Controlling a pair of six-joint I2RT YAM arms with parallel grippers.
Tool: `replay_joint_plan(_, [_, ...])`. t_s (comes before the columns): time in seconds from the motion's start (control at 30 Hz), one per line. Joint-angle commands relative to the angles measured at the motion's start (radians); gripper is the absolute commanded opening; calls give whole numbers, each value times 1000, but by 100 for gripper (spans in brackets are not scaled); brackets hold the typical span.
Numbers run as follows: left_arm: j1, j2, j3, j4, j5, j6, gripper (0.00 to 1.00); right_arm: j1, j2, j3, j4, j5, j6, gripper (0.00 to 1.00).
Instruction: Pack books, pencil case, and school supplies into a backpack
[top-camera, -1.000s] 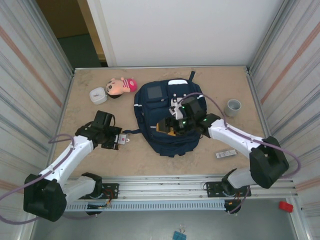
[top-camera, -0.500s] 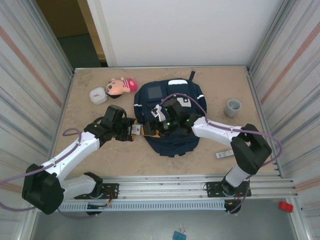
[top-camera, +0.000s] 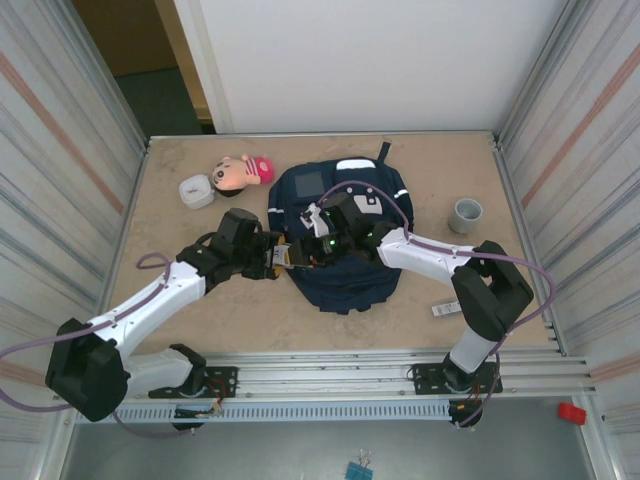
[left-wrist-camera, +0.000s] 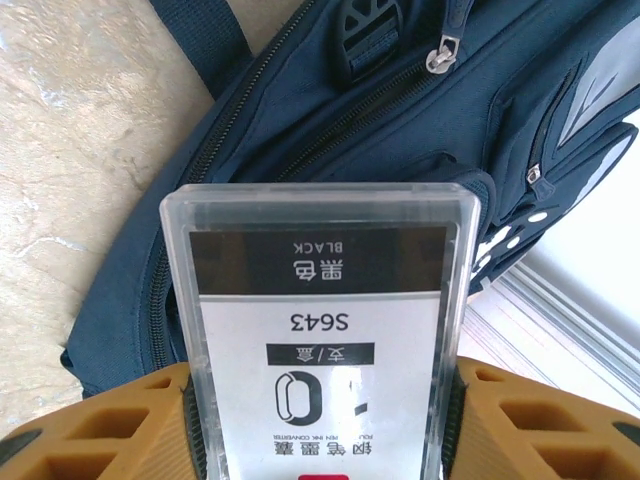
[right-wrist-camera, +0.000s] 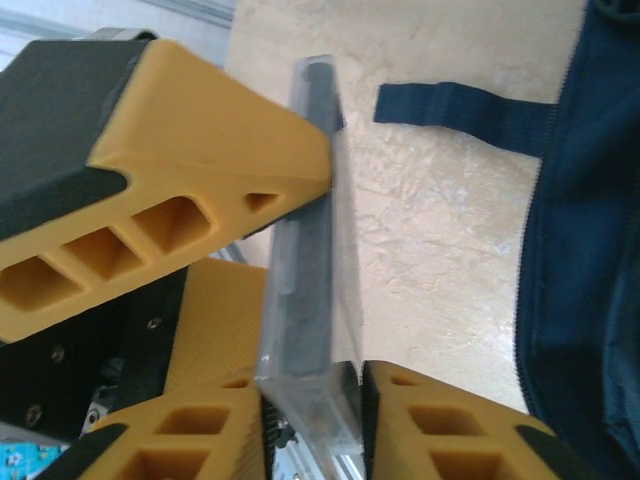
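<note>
Left gripper (top-camera: 268, 256): clamped on a clear-cased black-and-white pack (left-wrist-camera: 320, 340) – in the left wrist view its orange fingers (left-wrist-camera: 110, 425) press on both long sides of the case.
Right gripper (top-camera: 300, 250): still closing on the same pack from the opposite end; in the right wrist view the case stands edge-on, and both of this gripper's fingers (right-wrist-camera: 450, 430) touch it.
Pack relative to the grippers: it is held off the table (top-camera: 170, 200) between the two of them, and one finger of the left gripper rests against its narrow side in the right wrist view.
Pack relative to the backpack (top-camera: 345, 285): just beside the bag's left flank, with a zipped seam and a zip pull (left-wrist-camera: 445, 55) close behind it.
Backpack: lies flat at the middle of the table, its top toward the far edge; a loose strap (right-wrist-camera: 460, 110) lies on the tabletop.
Slim bar (top-camera: 452, 308): flat on the table toward the near right corner – well apart from both grippers.
Grey cup (top-camera: 467, 214): upright near the right edge.
</note>
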Motion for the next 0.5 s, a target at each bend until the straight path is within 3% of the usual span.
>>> replay_joint_plan(0.0, [-19,11,35,43,8,-21,50,-7,-17,22,18,-6,-25,20])
replay_joint_plan(0.1, [-21,13,33,48,12,-19,53,-23,-44,3,24,4,-25,17])
replay_joint_plan(0.27, [-22,10,35,43,-2,16,68,-79,-110,-39,24,-4,-27,12])
replay_joint_plan(0.37, [-23,11,74,-3,-45,147,77,-148,-162,-74,4,-45,-25,11])
replay_joint_plan(0.47, [-27,51,183,-132,-94,383,81,-253,-241,-124,-36,-99,-33,11])
